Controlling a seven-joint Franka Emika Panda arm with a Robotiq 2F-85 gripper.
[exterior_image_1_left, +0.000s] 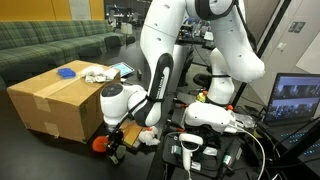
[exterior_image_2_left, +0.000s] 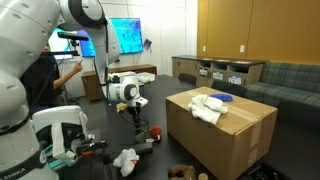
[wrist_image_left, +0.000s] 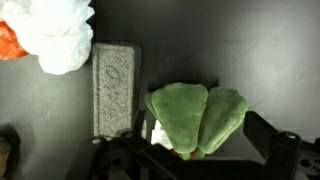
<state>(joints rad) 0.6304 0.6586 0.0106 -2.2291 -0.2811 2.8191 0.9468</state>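
In the wrist view a green plush toy (wrist_image_left: 195, 118), shaped like two flat leaves with a bit of orange at its base, lies on the dark surface between the fingers of my gripper (wrist_image_left: 197, 140). The fingers are spread wide, one on each side of the toy and right at its edges. The leaves are not squeezed. A grey textured block (wrist_image_left: 116, 88) lies just beside the toy. In both exterior views the gripper (exterior_image_1_left: 114, 136) (exterior_image_2_left: 141, 124) hangs low over the dark surface, close to a big cardboard box (exterior_image_1_left: 55, 100).
A white crumpled cloth with an orange piece (wrist_image_left: 52, 32) lies beyond the grey block. The cardboard box (exterior_image_2_left: 225, 135) carries a white cloth and a blue item on top. The robot's base and cables (exterior_image_1_left: 205, 125), a monitor (exterior_image_2_left: 125, 38) and a couch (exterior_image_1_left: 50, 45) stand around.
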